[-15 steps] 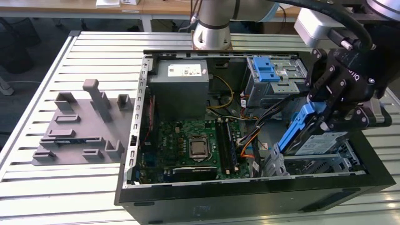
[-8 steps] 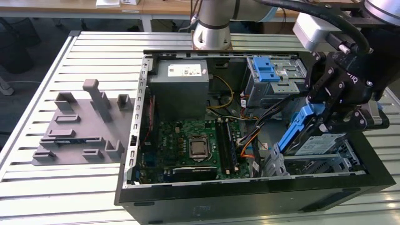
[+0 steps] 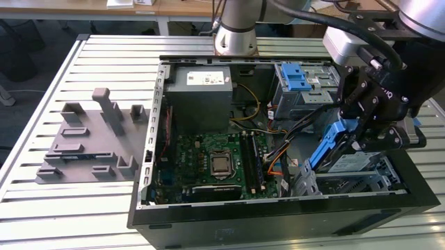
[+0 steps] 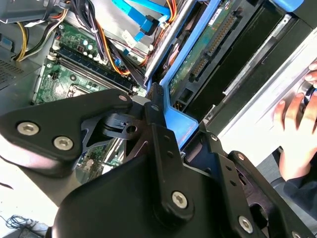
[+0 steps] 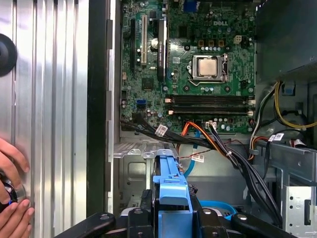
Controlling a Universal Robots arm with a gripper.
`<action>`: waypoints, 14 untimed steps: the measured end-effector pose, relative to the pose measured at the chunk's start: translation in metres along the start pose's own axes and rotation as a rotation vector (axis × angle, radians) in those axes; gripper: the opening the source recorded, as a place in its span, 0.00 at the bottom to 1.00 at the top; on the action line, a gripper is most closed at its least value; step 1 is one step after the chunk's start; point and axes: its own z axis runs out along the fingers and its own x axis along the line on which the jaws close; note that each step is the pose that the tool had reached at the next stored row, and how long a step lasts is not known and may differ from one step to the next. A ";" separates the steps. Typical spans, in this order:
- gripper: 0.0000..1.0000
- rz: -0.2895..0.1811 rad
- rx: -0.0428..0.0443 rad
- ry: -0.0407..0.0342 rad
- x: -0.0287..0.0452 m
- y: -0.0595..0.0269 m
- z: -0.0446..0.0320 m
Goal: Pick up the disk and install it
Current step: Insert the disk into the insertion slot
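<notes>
The disk (image 3: 332, 150), a silver drive in a bright blue carrier frame, hangs tilted on edge inside the open computer case (image 3: 149, 156), at the exterior view's right. My gripper (image 3: 363, 134) is shut on it, black fingers clamped on both sides of the blue frame. The disk sits just above the grey metal drive cage (image 3: 355, 182) at the case's near right corner. In the second wrist view the disk (image 4: 208, 47) shows its green circuit underside and blue edge between my gripper (image 4: 181, 121) fingers. In the first wrist view the blue carrier (image 5: 171, 191) stands edge-on over the cage floor (image 5: 133, 173).
A motherboard (image 3: 215, 156) fills the case floor, with orange, black and blue cables (image 5: 218, 148) running beside the disk. A second cage with a blue latch (image 3: 299, 78) stands at the back. A grey slotted stand (image 3: 87, 140) rests on the slatted table. A person's hand (image 5: 12, 193) rests outside the case.
</notes>
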 end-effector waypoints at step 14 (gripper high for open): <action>0.50 0.000 0.0000 0.0000 0.0000 -0.0002 0.0153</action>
